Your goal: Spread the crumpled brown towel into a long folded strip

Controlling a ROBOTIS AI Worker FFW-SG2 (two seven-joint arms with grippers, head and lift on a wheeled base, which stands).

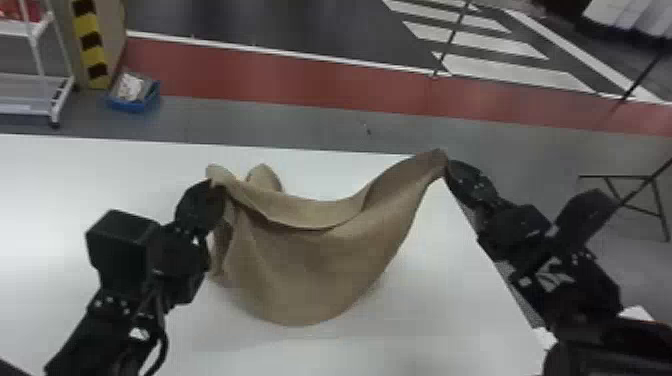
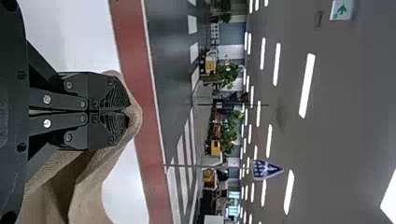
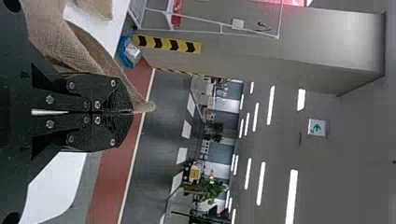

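Note:
The brown towel hangs in a sagging curve between both grippers over the white table, with loose folds behind its left part. At its upper left corner, my left gripper is shut on the cloth. My right gripper holds the opposite corner, pinched to a point and raised by the table's right edge. In the left wrist view the towel wraps past the closed tips of the left gripper. The right wrist view has the right gripper shut on a thin end of the towel.
The white table extends under the towel, its right edge running beneath my right arm. Beyond it on the floor are a blue bin and a white wheeled rack at the left. A thin-legged black stand is at the right.

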